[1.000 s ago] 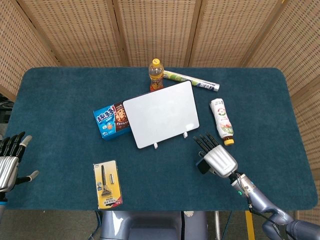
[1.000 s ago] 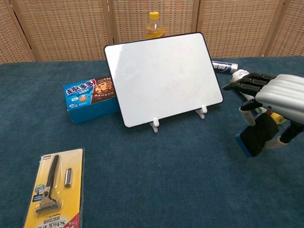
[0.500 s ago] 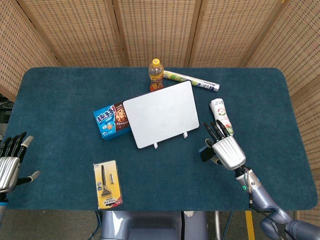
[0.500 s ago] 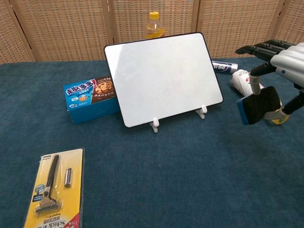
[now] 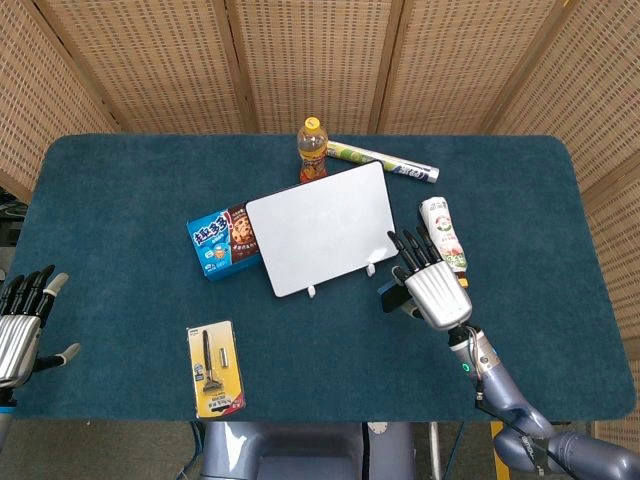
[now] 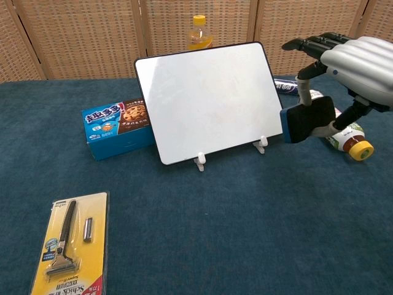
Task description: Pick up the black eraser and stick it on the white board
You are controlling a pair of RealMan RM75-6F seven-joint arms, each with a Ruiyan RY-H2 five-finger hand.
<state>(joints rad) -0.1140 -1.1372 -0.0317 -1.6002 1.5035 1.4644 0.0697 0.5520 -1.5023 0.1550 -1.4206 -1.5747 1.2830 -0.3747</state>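
Observation:
The black eraser (image 6: 307, 123) with a blue edge is held in the air by my right hand (image 6: 353, 64), pinched from above, just right of the white board's (image 6: 209, 98) lower right corner. In the head view the eraser (image 5: 391, 296) peeks out left of the right hand (image 5: 432, 288), close to the board (image 5: 322, 227), which leans back on two small white feet. It does not look to be touching the board. My left hand (image 5: 18, 320) hovers with fingers apart at the table's front left edge, holding nothing.
A blue cookie box (image 5: 222, 241) lies left of the board, an orange drink bottle (image 5: 312, 148) and a foil roll (image 5: 385, 160) behind it. A white bottle (image 5: 443, 235) lies just beyond my right hand. A razor pack (image 5: 215, 367) sits at front left.
My right hand has lifted the eraser off the table and carried it left toward the board's right edge. The left hand has barely moved.

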